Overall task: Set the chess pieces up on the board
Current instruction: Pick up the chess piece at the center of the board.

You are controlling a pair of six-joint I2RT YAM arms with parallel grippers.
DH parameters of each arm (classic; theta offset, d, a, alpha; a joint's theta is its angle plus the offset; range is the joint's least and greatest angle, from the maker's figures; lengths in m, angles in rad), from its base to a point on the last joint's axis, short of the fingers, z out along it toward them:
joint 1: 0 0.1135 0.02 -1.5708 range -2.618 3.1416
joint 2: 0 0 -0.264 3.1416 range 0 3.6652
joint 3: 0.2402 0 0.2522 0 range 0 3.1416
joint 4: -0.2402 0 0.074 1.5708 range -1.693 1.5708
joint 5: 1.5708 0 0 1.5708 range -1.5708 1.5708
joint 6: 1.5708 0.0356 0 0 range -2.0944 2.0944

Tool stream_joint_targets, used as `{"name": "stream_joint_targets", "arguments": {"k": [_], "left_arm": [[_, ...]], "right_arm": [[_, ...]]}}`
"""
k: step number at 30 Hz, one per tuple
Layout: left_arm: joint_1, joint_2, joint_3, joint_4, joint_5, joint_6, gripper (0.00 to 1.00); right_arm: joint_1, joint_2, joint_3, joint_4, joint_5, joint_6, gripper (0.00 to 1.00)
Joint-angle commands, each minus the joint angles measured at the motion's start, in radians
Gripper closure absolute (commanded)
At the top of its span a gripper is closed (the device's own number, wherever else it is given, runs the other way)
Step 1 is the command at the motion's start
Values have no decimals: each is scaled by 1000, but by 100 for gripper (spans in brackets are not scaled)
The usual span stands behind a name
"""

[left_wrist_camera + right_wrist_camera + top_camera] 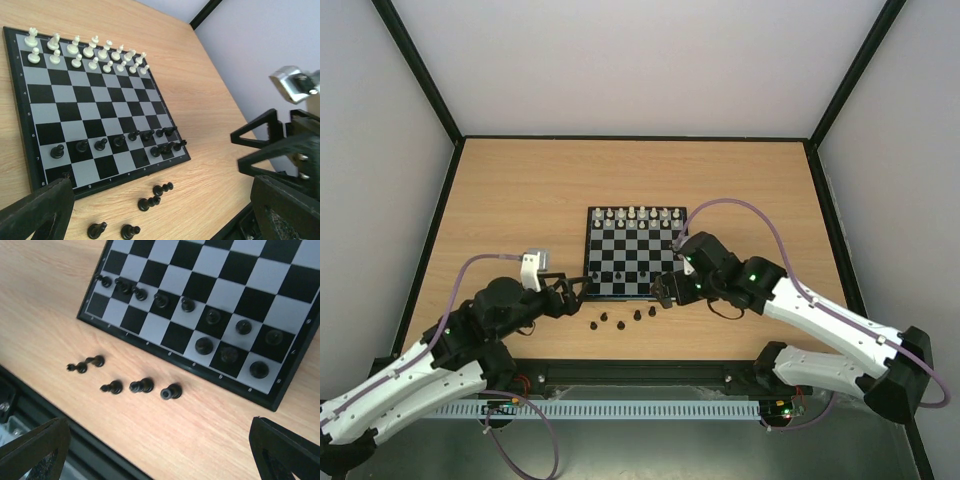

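right gripper (664, 290) stands wide and empty at the board (635, 262) near edge; left gripper (582, 290) gapes too; several chess pieces (142, 385) stand upright just off it; a careless descent could knock standing neighbours.

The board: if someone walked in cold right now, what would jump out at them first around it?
The board sits mid-table, with white pieces filling its two far rows while the dark chess pieces only partly fill the near rows. Five loose dark pieces stand on the wood just off its near edge. Both arms flank that edge, left claw and right claw open and empty.
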Motion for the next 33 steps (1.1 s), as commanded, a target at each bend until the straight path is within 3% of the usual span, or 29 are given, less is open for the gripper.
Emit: {"name": "stream_joint_targets", "arguments": {"k": [1, 12, 28, 33], "left_arm": [[-2, 70, 10, 49, 0, 3, 0], [-11, 278, 24, 113, 42, 13, 1], [-232, 214, -8, -30, -152, -149, 0], [-256, 197, -15, -38, -159, -157, 0]], "right_arm": [[-2, -61, -46, -4, -121, 24, 2], [-3, -150, -105, 14, -203, 5, 1], [-1, -66, -97, 61, -189, -5, 0], [-1, -21, -72, 32, -117, -7, 6]]}}
